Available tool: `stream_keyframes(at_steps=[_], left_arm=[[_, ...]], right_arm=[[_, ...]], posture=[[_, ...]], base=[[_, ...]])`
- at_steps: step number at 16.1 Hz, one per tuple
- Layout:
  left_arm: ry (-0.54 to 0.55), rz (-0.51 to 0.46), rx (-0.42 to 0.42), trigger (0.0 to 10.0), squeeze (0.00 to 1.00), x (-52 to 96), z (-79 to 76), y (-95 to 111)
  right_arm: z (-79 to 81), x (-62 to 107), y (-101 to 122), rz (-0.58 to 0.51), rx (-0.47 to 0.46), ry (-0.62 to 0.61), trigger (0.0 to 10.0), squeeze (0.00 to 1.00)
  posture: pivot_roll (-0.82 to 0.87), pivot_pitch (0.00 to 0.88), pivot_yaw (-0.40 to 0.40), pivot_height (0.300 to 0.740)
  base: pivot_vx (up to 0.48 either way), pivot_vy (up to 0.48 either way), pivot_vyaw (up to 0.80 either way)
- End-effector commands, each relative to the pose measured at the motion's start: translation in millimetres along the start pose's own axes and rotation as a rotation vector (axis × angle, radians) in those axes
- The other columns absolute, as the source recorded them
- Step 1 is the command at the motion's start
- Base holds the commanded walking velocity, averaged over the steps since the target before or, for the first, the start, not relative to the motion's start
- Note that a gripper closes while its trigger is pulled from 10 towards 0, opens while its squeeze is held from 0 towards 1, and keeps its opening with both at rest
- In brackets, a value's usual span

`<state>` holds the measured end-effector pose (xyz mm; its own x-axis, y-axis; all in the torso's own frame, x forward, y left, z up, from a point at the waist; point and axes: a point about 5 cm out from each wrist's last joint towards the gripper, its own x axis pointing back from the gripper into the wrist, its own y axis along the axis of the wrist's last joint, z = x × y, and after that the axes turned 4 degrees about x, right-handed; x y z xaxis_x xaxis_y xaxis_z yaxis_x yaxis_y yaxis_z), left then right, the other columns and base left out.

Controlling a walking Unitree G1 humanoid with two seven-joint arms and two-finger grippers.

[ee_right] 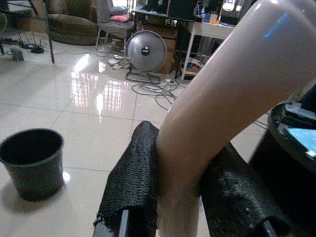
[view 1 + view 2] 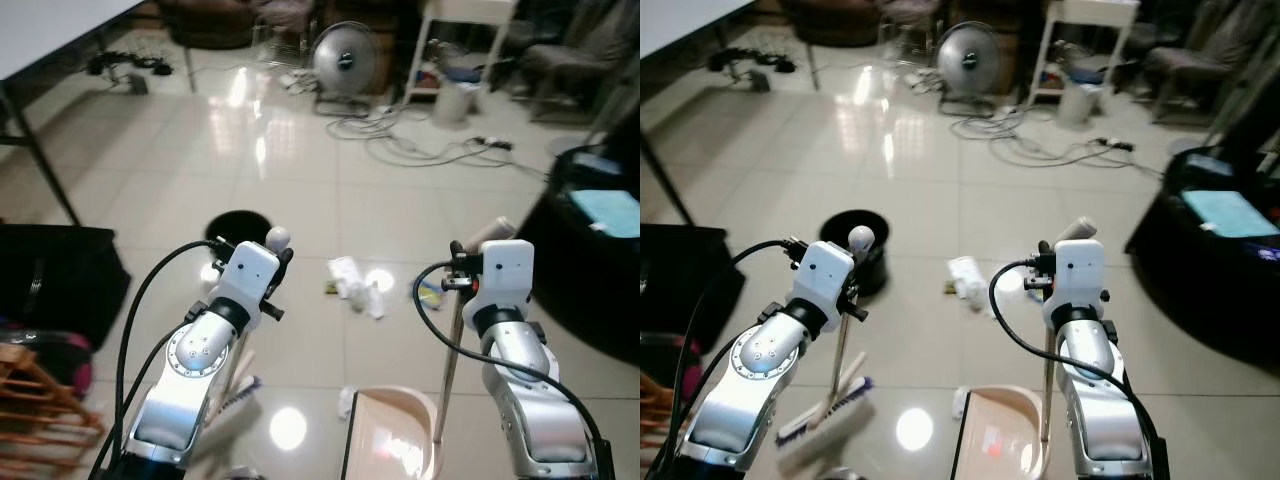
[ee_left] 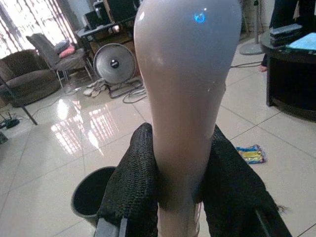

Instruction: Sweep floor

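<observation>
Meanwhile, left jaws clenched on broom handle (image 3: pixel 185 98), right on dustpan handle (image 1: pixel 222 98); no legible writing.

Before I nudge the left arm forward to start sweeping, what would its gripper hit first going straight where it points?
Probably nothing close by: the way points over the low black bin toward the far furniture from the left gripper, whose jaws are shut on the broom handle. Depth is unclear, though.
</observation>
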<state>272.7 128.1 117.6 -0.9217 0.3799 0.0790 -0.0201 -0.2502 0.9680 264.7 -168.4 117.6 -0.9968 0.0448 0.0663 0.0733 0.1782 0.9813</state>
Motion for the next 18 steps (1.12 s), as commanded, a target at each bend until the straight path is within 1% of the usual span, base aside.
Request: stream_keyframes(at_steps=[1,2,3,4,6,9,12,13,15,16,18], left_arm=[[-0.016,-0.046,-0.01,10.0,0.0,-4.0,-4.4,10.1],[-0.016,-0.05,-0.01,10.0,0.0,-4.1,-4.5,10.5],[-0.002,-0.039,0.036,10.0,0.0,-5.2,-3.4,9.5],[0.001,-0.045,0.024,10.0,0.0,-6.0,-2.6,10.7],[0.006,-0.064,0.039,10.0,0.0,-7.1,-1.4,13.4],[0.016,-0.08,0.036,10.0,0.0,-9.0,0.7,16.2],[0.005,-0.078,0.035,10.0,0.0,-8.2,-1.3,15.8],[0.004,-0.077,0.042,10.0,0.0,-8.0,-2.1,15.3],[-0.001,-0.073,0.04,10.0,0.0,-8.0,-3.4,14.0],[-0.012,-0.052,0.029,10.0,0.0,-8.2,-4.9,10.8],[-0.02,-0.045,0.024,10.0,0.0,-8.4,-6.3,8.8]], right_arm=[[-5.8,-1.8,8.3,-0.039,0.012,-0.024,10.0,0.0],[-5.9,-1.8,8.2,-0.038,0.012,-0.025,10.0,0.0],[-5.9,-1.7,8.0,-0.037,0.013,-0.025,10.0,0.0],[-6.2,-1.4,8.0,-0.037,0.012,-0.027,10.0,0.0],[-6.4,-1.2,7.9,-0.036,0.011,-0.028,10.0,0.0],[-6.9,-1.4,8.1,-0.037,0.008,-0.03,10.0,0.0],[-7.6,-1.0,4.9,-0.015,-0.009,-0.039,10.0,0.0],[-8.5,-0.7,2.2,-0.001,-0.008,-0.046,10.0,0.0],[-13.3,0.0,-3.2,0.021,-0.008,-0.083,10.0,0.0],[-18.3,1.5,-8.0,0.031,-0.005,-0.113,10.0,0.0],[-22.4,2.5,-11.3,0.035,0.013,-0.133,10.0,0.0]], posture=[[0.02,0.031,-0.053,0.74],[0.02,0.031,-0.053,0.74],[0.02,0.033,-0.053,0.74],[0.02,0.036,-0.052,0.74],[0.02,0.038,-0.052,0.74],[0.02,0.04,-0.052,0.74],[0.02,0.041,-0.053,0.74],[0.02,0.042,-0.052,0.74],[0.02,0.044,-0.049,0.74],[0.02,0.044,-0.048,0.74],[0.02,0.044,-0.048,0.74]], base=[[0.0,-0.431,0.0],[0.0,-0.405,0.0],[0.0,0.0,0.0],[0.0,0.0,0.0],[0.0,0.0,0.0],[0.0,0.0,0.0],[0.245,0.0,0.0],[0.0,0.0,0.0],[0.0,0.0,0.0],[0.0,0.0,0.0],[0.0,0.0,0.0]])
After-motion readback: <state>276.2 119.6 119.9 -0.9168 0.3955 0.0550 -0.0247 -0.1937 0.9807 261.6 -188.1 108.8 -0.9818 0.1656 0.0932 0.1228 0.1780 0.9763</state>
